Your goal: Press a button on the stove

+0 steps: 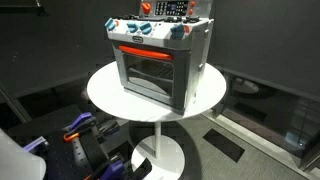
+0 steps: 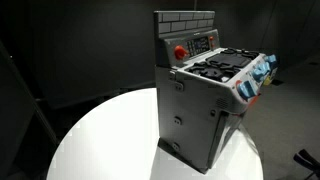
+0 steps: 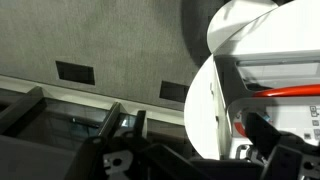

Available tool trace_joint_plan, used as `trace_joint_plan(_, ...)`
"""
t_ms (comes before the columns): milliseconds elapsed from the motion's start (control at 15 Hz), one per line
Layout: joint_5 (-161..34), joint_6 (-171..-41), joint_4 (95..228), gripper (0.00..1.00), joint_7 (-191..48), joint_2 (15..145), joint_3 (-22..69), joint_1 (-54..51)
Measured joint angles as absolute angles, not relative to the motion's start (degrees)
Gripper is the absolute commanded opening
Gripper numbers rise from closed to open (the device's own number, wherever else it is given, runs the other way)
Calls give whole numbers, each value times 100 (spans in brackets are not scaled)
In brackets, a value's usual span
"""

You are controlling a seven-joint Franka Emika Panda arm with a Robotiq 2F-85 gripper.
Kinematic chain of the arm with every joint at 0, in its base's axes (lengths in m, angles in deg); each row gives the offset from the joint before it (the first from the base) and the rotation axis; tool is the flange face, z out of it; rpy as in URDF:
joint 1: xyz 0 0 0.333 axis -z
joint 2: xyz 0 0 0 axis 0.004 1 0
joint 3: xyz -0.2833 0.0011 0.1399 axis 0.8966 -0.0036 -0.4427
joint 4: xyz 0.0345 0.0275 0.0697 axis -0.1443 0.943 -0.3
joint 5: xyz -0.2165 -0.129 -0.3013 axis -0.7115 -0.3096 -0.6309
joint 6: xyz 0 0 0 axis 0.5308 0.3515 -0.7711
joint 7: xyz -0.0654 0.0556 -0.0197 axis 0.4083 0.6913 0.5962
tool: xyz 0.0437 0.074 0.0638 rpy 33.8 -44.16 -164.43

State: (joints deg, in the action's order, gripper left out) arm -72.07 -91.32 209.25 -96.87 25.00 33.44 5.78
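The stove (image 1: pixel 160 60) is a small grey toy oven with a dark glass door, a red handle bar and coloured knobs (image 1: pixel 140 30). It stands on a round white table (image 1: pixel 105 90). In an exterior view its side and burner top (image 2: pixel 205 100) show, with a red button (image 2: pixel 180 52) on the brick-patterned back panel. In the wrist view the stove (image 3: pixel 285 85) is at the right edge, past the table rim (image 3: pixel 205 110). My gripper (image 3: pixel 190 140) is open and empty, low beside the table and apart from the stove. My arm (image 1: pixel 85 135) sits at the lower left.
The table stands on a single white pedestal base (image 1: pixel 160 155). Dark curtains surround the scene. A grey floor with dark outlet plates (image 3: pixel 75 72) lies ahead of the wrist camera. A glass partition (image 1: pixel 280 60) is behind the table.
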Motion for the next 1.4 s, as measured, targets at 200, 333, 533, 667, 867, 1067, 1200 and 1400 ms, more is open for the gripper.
trace_joint_plan(200, -7207, -9132, 20923, 100, -9687, 2488, 3344, 578)
trace_joint_plan(333, -7207, -9132, 20923, 100, -9686, 2488, 3344, 578)
trace_joint_plan(533, -7177, -9132, 20928, 100, -9686, 2505, 3337, 567)
trace_joint_plan(667, -7121, -9181, 20925, 100, -9675, 2550, 3315, 512)
trace_joint_plan(867, -6979, -9415, 20900, 100, -9645, 2716, 3233, 352)
trace_joint_plan(1067, -6825, -9755, 20830, 100, -9602, 3008, 3115, 184)
trace_joint_plan(1200, -6727, -10023, 20768, 100, -9553, 3250, 3028, 97)
trace_joint_plan(1400, -6565, -10395, 20589, 100, -9461, 3694, 2894, 1)
